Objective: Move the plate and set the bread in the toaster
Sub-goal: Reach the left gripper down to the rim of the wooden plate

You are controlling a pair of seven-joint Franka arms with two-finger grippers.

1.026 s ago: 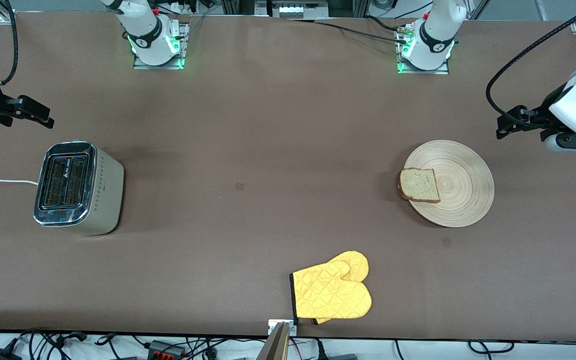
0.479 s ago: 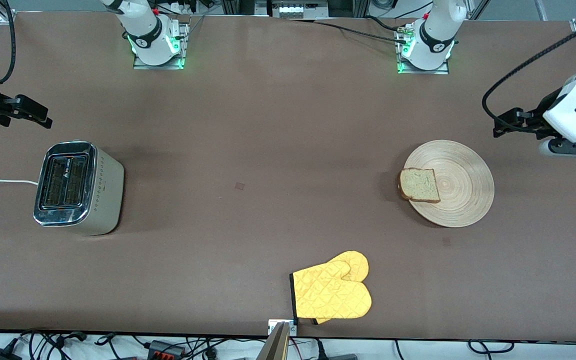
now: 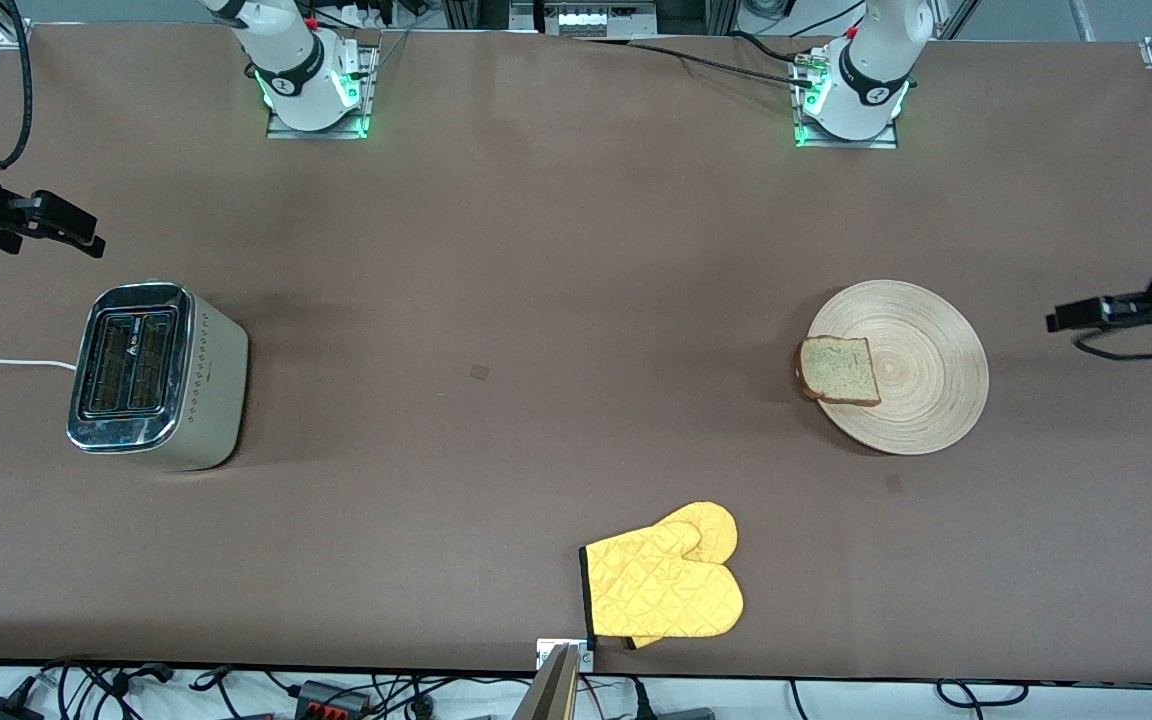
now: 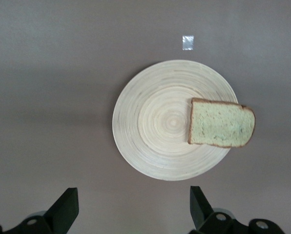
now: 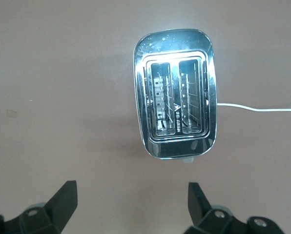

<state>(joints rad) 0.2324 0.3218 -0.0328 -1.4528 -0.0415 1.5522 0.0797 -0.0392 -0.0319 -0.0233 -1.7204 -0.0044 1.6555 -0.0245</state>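
across the brown table (image 3: pixel 556 260) we see the plate (image 3: pixel 926 390) toward the left arm's end, the bread (image 3: pixel 839 369) on its rim at nine o'clock and overhanging it. at the right arm's end stands the toaster (image 3: pixel 158 377), slots empty, and a yellow oven mitt (image 3: pixel 664 585) lies nearest the camera. since a second ago our left gripper (image 4: pixel 131 212) has swung lower beside the plate, fingers spread, empty. our right gripper (image 5: pixel 131 209) waits by the toaster, spread, empty.

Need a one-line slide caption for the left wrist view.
Left hand, open, above the plate, bread overhanging its rim.
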